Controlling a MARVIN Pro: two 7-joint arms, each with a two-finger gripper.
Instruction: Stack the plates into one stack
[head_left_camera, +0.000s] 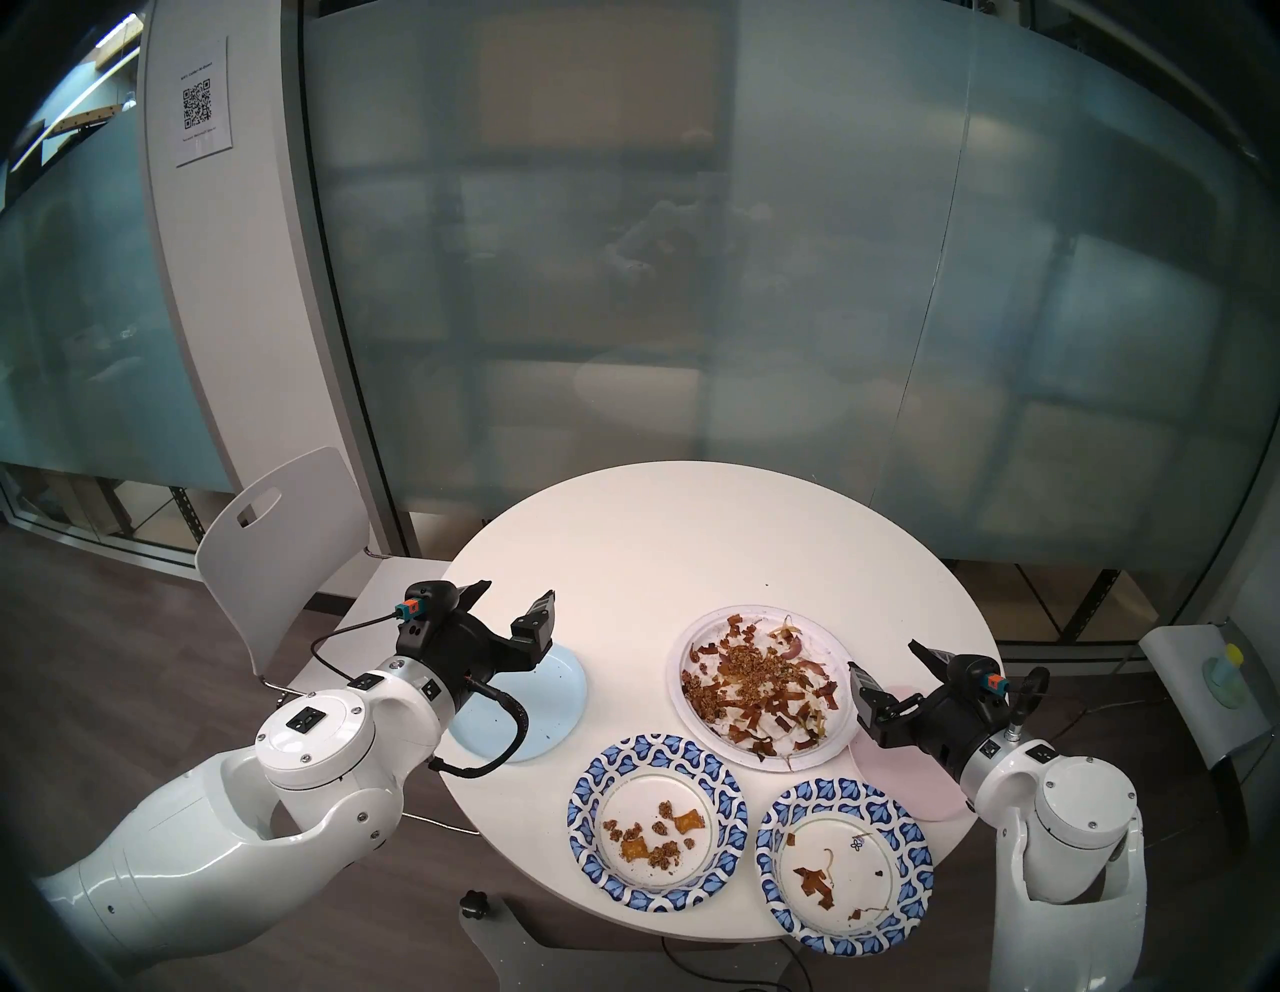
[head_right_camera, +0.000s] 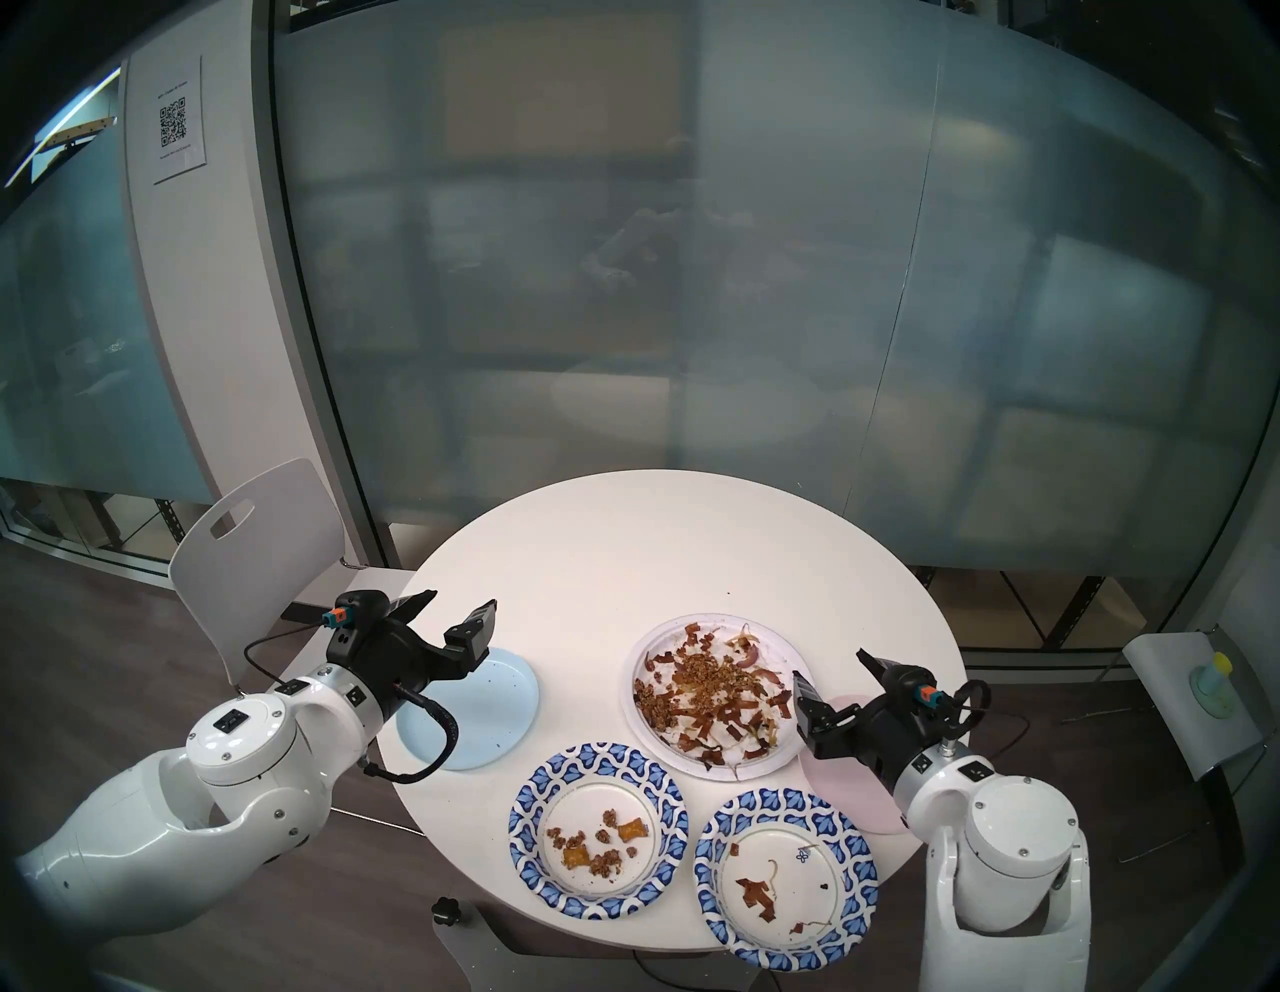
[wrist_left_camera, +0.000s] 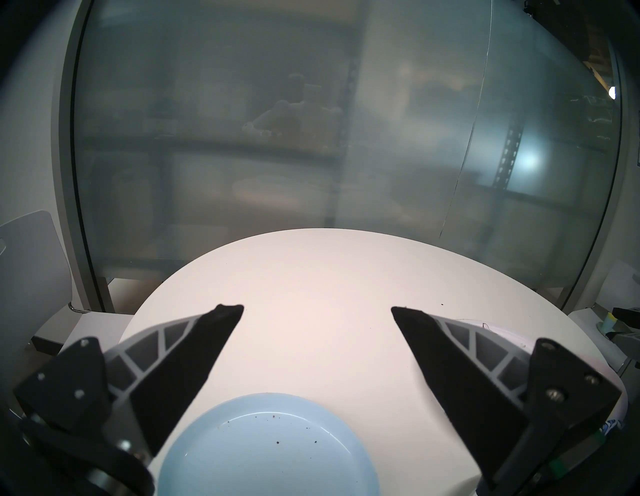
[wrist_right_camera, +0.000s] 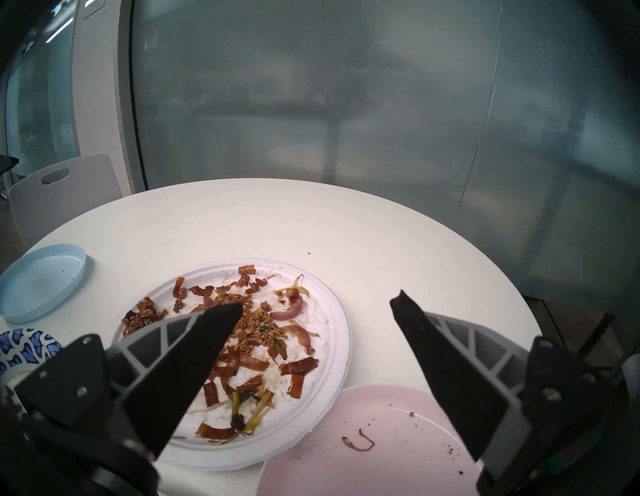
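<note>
Nothing stacked yet: 5 plates lie singly on the table (head_left_camera: 692, 526). Count: 1 white plate (head_left_camera: 762, 686) w/ brown scraps, right of centre; 1 pink plate (wrist_right_camera: 363, 450) at the right edge, its rim just beside the white one, maybe overlapping, hard to tell; 1 blue plate (head_left_camera: 533, 706) at left; 2 patterned plates (head_left_camera: 658, 821) (head_left_camera: 845, 859) side by side at the near edge, both w/ a few scraps.

Left gripper (head_left_camera: 511, 606) hovers over the blue plate's far rim, jaws spread wide, empty. Right gripper (head_left_camera: 890, 668) hangs above the pink plate, between it and the white one, also wide open, holding nothing.

Step in hand looks like a first pick. Best approach, IMO: take pink by its rim w/ the right gripper, lift level, set it centred on the white plate as base. Then blue, then the 2 patterned ones, keeping each flat so scraps don't spill.
</note>
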